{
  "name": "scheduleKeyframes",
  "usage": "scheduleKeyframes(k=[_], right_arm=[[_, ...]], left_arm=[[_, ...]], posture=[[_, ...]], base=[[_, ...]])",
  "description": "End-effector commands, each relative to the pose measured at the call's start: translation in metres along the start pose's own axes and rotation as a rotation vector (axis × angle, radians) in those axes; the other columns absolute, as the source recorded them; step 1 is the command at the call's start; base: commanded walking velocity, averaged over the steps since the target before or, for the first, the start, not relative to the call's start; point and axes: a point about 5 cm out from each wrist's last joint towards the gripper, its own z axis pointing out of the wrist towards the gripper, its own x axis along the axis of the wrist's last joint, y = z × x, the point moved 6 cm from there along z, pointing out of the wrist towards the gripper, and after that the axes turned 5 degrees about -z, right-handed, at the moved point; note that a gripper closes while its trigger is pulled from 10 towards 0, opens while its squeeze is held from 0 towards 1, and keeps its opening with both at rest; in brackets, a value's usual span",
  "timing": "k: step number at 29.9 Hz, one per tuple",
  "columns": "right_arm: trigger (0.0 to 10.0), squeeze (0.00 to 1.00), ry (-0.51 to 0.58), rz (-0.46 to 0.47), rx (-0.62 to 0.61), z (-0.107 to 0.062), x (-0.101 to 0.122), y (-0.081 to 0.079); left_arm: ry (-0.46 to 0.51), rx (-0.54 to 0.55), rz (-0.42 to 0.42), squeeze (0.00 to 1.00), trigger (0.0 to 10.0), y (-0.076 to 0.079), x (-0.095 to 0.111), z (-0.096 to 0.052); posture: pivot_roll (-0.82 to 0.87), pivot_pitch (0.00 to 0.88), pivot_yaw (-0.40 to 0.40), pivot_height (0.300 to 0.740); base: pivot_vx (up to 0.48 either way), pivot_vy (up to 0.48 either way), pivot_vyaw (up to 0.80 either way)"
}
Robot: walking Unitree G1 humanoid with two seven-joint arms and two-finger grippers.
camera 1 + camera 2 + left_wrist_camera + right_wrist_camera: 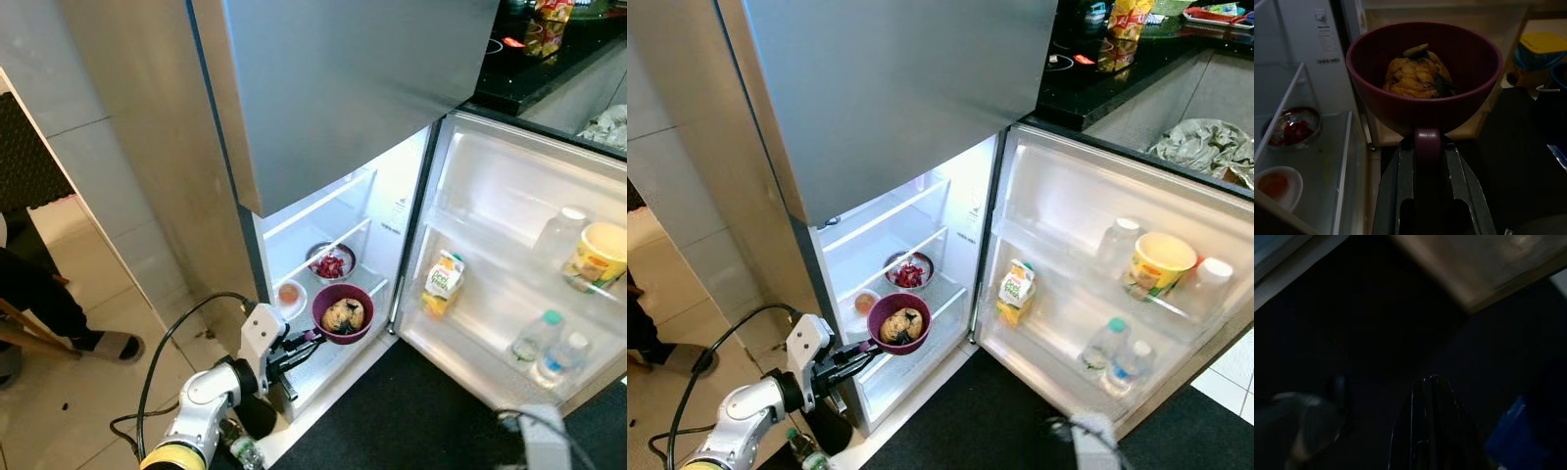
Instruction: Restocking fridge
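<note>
1. Your left gripper [306, 342] is clamped on the stub handle of the maroon bowl [343, 313].
2. Bowl upright, mouth up, handle pointing back at you, held before the fridge's [323, 211] lower shelf [338, 284].
3. Right gripper [1431, 382]: fingers together.

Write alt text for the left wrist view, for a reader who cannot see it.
The left end effector grips a maroon bowl of yellowish food by its tab handle, in front of the open fridge. Beside it, a glass shelf holds a metal bowl of red pieces and a white dish of orange sauce.
</note>
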Motion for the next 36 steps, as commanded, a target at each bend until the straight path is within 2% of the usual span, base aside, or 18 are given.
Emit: scheduleKeyframes(k=[1, 3, 7, 10, 11, 13, 16, 17, 19, 20, 21, 22, 24, 26, 30, 34, 36], right_arm=[[10.0, 0.0, -0.015, 0.005, 0.04, 0.0, -0.003, -0.011], [10.0, 0.0, -0.016, 0.007, 0.049, 0.0, -0.003, -0.013], [10.0, 0.0, 0.027, -0.064, 0.096, 0.002, 0.016, -0.027], [10.0, 0.0, 0.062, -0.076, 0.097, 0.004, 0.034, -0.027], [10.0, 0.0, 0.062, -0.076, 0.097, 0.004, 0.034, -0.027], [10.0, 0.0, 0.104, -0.103, 0.091, 0.005, 0.053, -0.026], [10.0, 0.0, 0.146, -0.079, 0.097, 0.005, 0.07, -0.026], [10.0, 0.0, 0.168, -0.122, 0.159, 0.003, 0.076, -0.039], [10.0, 0.0, 0.175, -0.152, 0.184, 0.003, 0.077, -0.044], [10.0, 0.0, 0.187, -0.185, 0.218, 0.002, 0.08, -0.053], [10.0, 0.0, 0.187, -0.185, 0.218, 0.002, 0.08, -0.053], [10.0, 0.0, 0.196, -0.251, 0.238, 0.001, 0.083, -0.061], [10.0, 0.0, 0.193, -0.297, 0.241, 0.0, 0.082, -0.067], [10.0, 0.0, 0.188, -0.302, 0.25, 0.0, 0.081, -0.07], [10.0, 0.0, 0.147, -0.379, 0.281, -0.001, 0.061, -0.077], [10.0, 0.0, 0.072, -0.269, 0.21, 0.002, 0.036, -0.052], [10.0, 0.0, 0.032, -0.249, 0.193, 0.001, 0.021, -0.047]], left_arm=[[0.012, 0.012, 0.024, 0.0, 10.0, -0.001, 0.004, 0.004], [0.01, 0.018, 0.025, 0.0, 10.0, -0.002, 0.004, 0.003], [0.015, 0.078, 0.043, 0.0, 10.0, -0.013, 0.009, 0.006], [0.024, 0.115, 0.061, 0.0, 10.0, -0.02, 0.017, 0.01], [0.024, 0.115, 0.061, 0.0, 10.0, -0.02, 0.017, 0.01], [0.045, 0.112, 0.066, 0.0, 10.0, -0.02, 0.024, 0.016], [0.025, 0.11, 0.028, 0.0, 10.0, -0.017, 0.019, 0.022], [0.02, 0.124, 0.012, 0.0, 10.0, -0.016, 0.015, 0.024], [0.02, 0.13, 0.008, 0.0, 10.0, -0.015, 0.014, 0.024], [0.031, 0.132, -0.004, 0.0, 10.0, -0.014, 0.016, 0.027], [0.031, 0.132, -0.004, 0.0, 10.0, -0.014, 0.016, 0.027], [0.043, 0.135, -0.012, 0.0, 10.0, -0.012, 0.018, 0.031], [0.038, 0.139, -0.01, 0.0, 10.0, -0.011, 0.017, 0.032], [0.034, 0.14, -0.012, 0.0, 10.0, -0.011, 0.015, 0.032], [-0.002, 0.158, -0.05, 0.0, 10.0, -0.007, 0.008, 0.041], [-0.054, 0.193, -0.052, 0.0, 10.0, -0.006, -0.006, 0.041], [-0.079, 0.19, -0.049, 0.0, 10.0, -0.001, -0.015, 0.038]], posture=[[-0.01, 0.032, 0.028, 0.74], [-0.01, 0.032, 0.028, 0.74], [0.01, 0.024, 0.031, 0.74], [-0.01, 0.037, 0.037, 0.74], [-0.01, 0.037, 0.037, 0.74], [-0.01, 0.033, 0.03, 0.74], [-0.01, 0.035, 0.0, 0.74], [-0.02, 0.037, -0.008, 0.74], [-0.02, 0.037, -0.008, 0.74], [-0.03, 0.023, -0.008, 0.74], [-0.03, 0.023, -0.008, 0.74], [-0.04, 0.031, -0.011, 0.74], [-0.05, 0.032, -0.003, 0.74], [-0.05, 0.032, -0.003, 0.74], [-0.07, 0.013, 0.005, 0.74], [-0.07, 0.023, 0.005, 0.74], [-0.07, 0.017, 0.003, 0.74]], base=[[0.0, 0.0, 0.0], [0.0, 0.0, 0.0], [0.0, 0.0, 0.0], [0.0, 0.0, 0.0], [0.0, 0.0, 0.0], [0.0, 0.0, 0.0], [0.0, 0.0, 0.0], [0.0, 0.0, 0.0], [0.0, 0.0, 0.0], [0.0, 0.0, 0.44], [0.0, 0.0, 0.44], [0.0, 0.0, 0.74], [0.0, 0.0, 0.74], [0.0, 0.0, 0.74], [0.0, 0.0, 0.74], [0.0, 0.0, 0.37], [0.0, 0.0, 0.0]])
